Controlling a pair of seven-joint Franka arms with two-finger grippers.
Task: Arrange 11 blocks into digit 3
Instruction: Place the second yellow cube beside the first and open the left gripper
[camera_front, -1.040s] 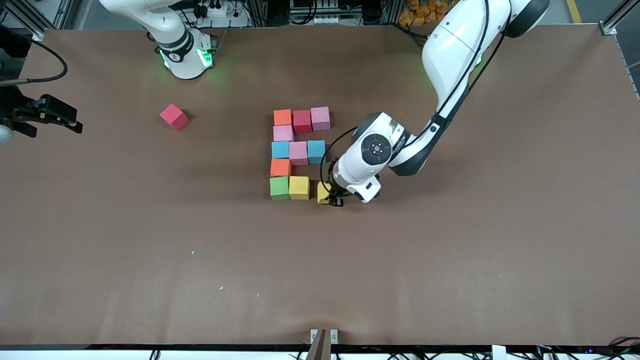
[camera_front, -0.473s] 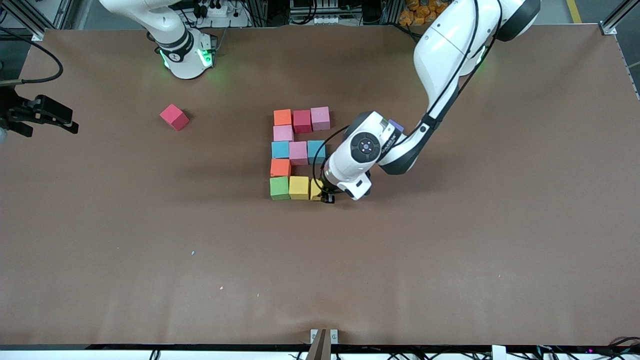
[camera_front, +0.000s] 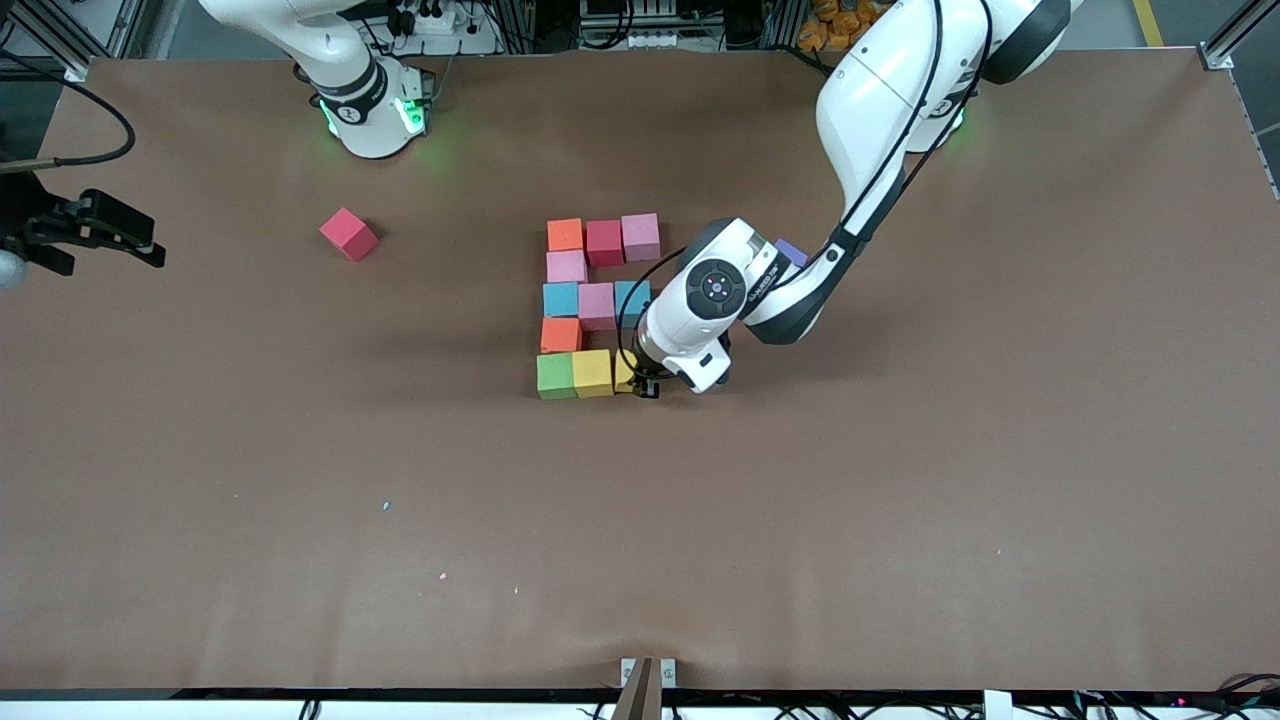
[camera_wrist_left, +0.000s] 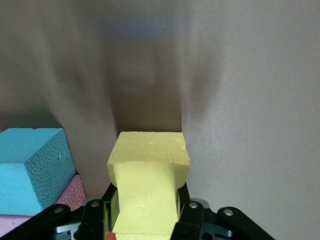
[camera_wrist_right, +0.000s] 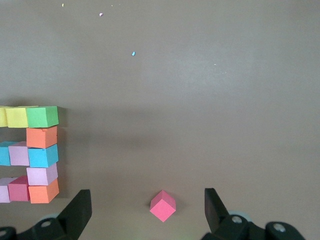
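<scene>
Yellow block (camera_wrist_left: 149, 172): clamped in left gripper (camera_front: 641, 385), set beside second yellow block (camera_front: 592, 372), closing the near row of the digit 3 (camera_front: 590, 305). Step: final placement. Next calls for release and straight lift. Right gripper (camera_wrist_right: 147, 210): spread wide, empty, waiting over loose pink block (camera_front: 349, 234).

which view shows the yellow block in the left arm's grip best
The left wrist view: the yellow block fills the middle, clamped in the shut left end effector. In the front view only a sliver of it shows beside the other yellow cube, under the arm. The right wrist view barely shows it at its edge.
</scene>
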